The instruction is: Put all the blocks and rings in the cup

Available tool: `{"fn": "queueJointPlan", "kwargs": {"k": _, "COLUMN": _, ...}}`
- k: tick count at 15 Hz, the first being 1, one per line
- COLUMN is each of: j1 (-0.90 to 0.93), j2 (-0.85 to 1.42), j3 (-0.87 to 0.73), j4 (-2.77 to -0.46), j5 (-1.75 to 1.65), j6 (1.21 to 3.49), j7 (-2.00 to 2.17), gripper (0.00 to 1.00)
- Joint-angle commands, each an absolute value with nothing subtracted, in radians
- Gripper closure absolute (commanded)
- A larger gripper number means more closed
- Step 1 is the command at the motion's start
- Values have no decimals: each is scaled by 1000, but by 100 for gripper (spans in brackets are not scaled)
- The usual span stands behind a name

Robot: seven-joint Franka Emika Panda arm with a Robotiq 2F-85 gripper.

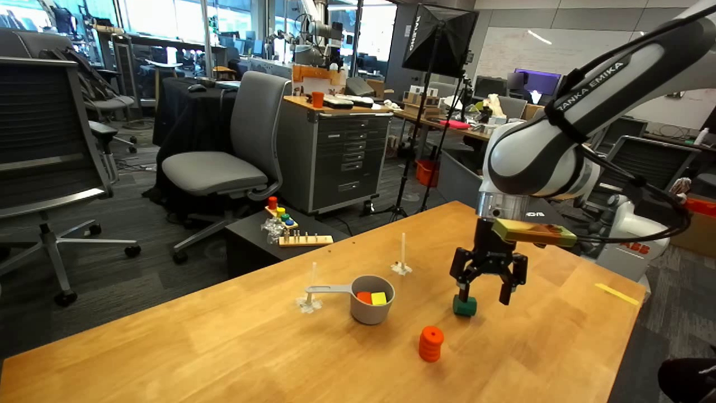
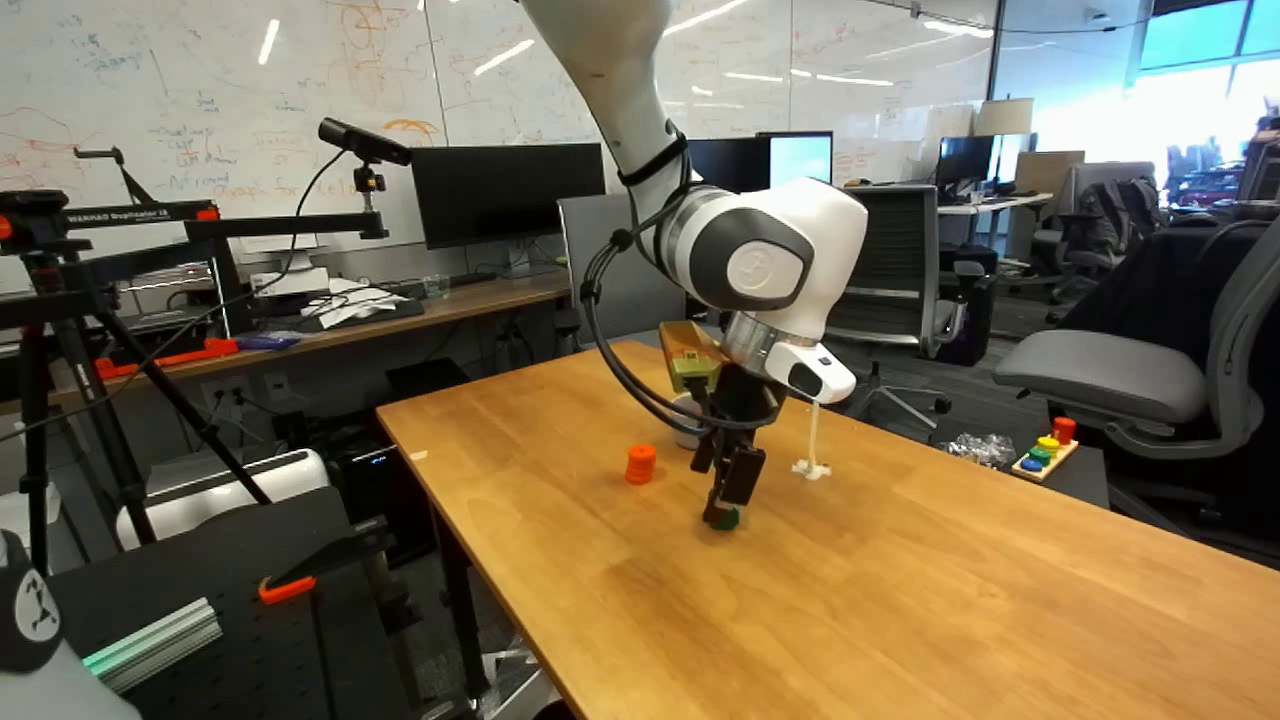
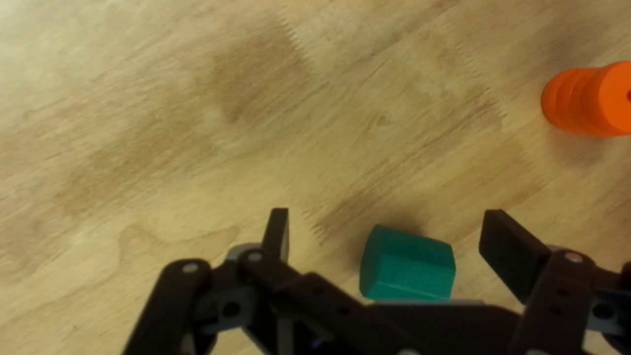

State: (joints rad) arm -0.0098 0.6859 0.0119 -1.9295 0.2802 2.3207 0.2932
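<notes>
Claw (image 1: 484,298) stands wide above the counter (image 1: 224,347), with nothing held between its fingers (image 3: 512,252). The step in hand, I judge, is the taking of the green block (image 3: 409,266): it lies on the counter, between the fingers, and in the wrist view a gap shows on both sides — smaller toward the finger nearer to the orange stack (image 1: 430,343), which is probably the rings. So the next move asks for a small shift to centre the block, then a descent low enough that both fingers pass its sides before they close. After this, it must be lifted over the rim of the cup (image 1: 368,314) and released there. The red piece (image 1: 364,296) and the yellow block (image 1: 378,298) are inside the cup already; the orange stack stands on the counter, near the green block.

In an exterior view the cup's contents are readable, and one finger seems to meet the green block's top; the wrist view shows bare wood between them. In an exterior view just a small edge of the green block (image 2: 729,519) comes out from behind the claw — while the wrist view does not include the cup.
</notes>
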Motion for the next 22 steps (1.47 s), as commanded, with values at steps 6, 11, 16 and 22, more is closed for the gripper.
{"fn": "queueJointPlan", "kwargs": {"k": 6, "j1": -24, "j2": 742, "j3": 35, "j4": -1834, "j5": 322, "j6": 2319, "j7": 258, "gripper": 0}}
{"fn": "queueJointPlan", "kwargs": {"k": 11, "j1": -28, "j2": 775, "j3": 29, "j4": -1822, "j5": 326, "j6": 2302, "j7": 270, "gripper": 0}}
{"fn": "queueJointPlan", "kwargs": {"k": 16, "j1": -22, "j2": 803, "j3": 25, "j4": -1808, "j5": 316, "j6": 2310, "j7": 273, "gripper": 27}}
{"fn": "queueJointPlan", "kwargs": {"k": 22, "j1": -17, "j2": 806, "j3": 20, "j4": -1804, "j5": 308, "j6": 2311, "j7": 277, "gripper": 70}}
